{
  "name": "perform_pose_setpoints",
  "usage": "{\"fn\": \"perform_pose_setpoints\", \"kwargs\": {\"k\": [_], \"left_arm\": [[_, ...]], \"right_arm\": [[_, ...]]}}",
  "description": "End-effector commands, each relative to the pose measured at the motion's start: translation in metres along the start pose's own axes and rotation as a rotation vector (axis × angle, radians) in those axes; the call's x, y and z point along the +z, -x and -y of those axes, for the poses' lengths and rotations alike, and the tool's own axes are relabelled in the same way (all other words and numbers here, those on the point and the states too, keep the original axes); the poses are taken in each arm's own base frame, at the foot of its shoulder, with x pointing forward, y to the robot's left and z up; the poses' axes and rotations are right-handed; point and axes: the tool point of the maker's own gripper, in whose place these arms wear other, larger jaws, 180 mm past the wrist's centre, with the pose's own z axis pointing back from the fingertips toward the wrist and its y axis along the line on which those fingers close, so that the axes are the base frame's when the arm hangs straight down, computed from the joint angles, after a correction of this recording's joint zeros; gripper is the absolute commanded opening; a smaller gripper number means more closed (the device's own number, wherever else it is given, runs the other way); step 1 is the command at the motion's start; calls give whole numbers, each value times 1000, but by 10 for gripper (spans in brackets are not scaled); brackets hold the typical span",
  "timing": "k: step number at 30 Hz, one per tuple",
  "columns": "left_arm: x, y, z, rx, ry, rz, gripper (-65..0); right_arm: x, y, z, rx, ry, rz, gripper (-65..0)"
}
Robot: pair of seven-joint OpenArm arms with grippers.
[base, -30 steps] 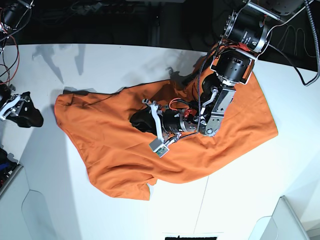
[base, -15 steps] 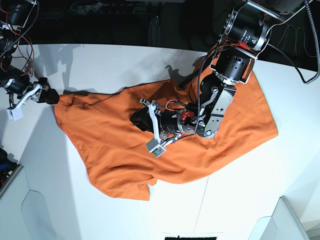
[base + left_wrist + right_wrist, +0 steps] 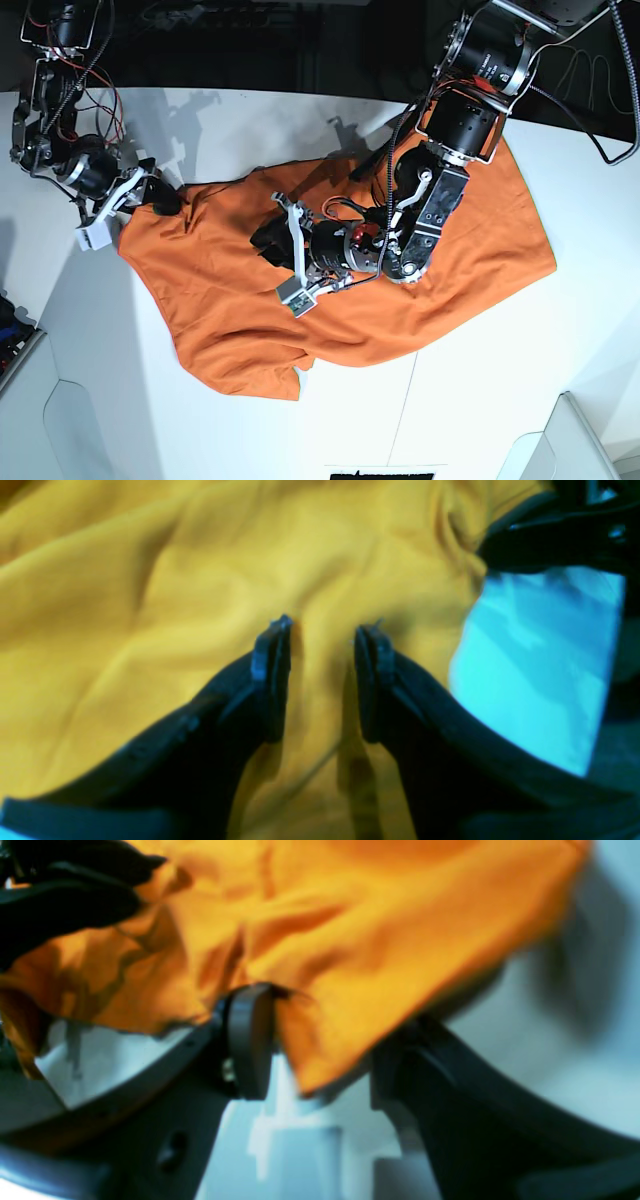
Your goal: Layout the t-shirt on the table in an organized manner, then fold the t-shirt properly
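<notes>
My right gripper stands apart astride the far-left edge of the bright orange fabric t-shirt, spread mid-table. My left gripper, jaws apart, is above its centre. Near white tabletop lies bare.

Both wrist views are blurred. In the left wrist view the t-shirt runs off the top, left and bottom edges, and whether the left gripper pinches cloth cannot be told. In the right wrist view the right gripper has one fingertip hidden behind the shirt's edge. In the base view the left arm covers the shirt's middle, and the table is cut off at the bottom edge.
</notes>
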Motion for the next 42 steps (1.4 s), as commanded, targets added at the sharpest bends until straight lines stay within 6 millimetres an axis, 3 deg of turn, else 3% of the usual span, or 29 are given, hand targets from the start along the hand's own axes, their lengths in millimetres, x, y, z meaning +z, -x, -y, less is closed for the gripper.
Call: {"fn": "perform_pose_setpoints", "kwargs": {"k": [1,5,12,16,21,24,26,31,34,38,42], "left_arm": [[2,-18,-4,-14,-2,49,-406],[-4,8,-14,25,-18,3,-406],[-11,39,-25,40,-49,-54,-406],[-11,48,-31,23,-69,-81,-406],[-11,51,-35,18,-88,-96,-406],[-11,51,-35,18,-89,-96,-406],[-11,51,-35,19,-88,-96,-406],[-11,50,-34,21,-86,-94,-406],[-11,53,-35,22,-87,-109,-406],[-11,44,-28,49,-49,-88,-409],[-8,27,-22,43,-35,-41,-410]], "right_arm": [[-3,4,1,41,19,-51,-379],[-9,-2,-7,74,4,-53,-650],[9,1,-14,60,-43,-98,-650],[38,11,-22,101,-80,-134,-650],[77,29,-7,157,7,-190,-650],[99,33,3,137,60,-175,-408],[112,32,9,117,86,-145,-293],[138,8,31,82,168,-11,-277],[143,-9,46,119,246,60,-277],[130,-21,66,144,304,87,-277],[97,-26,75,122,271,60,-277]]}}
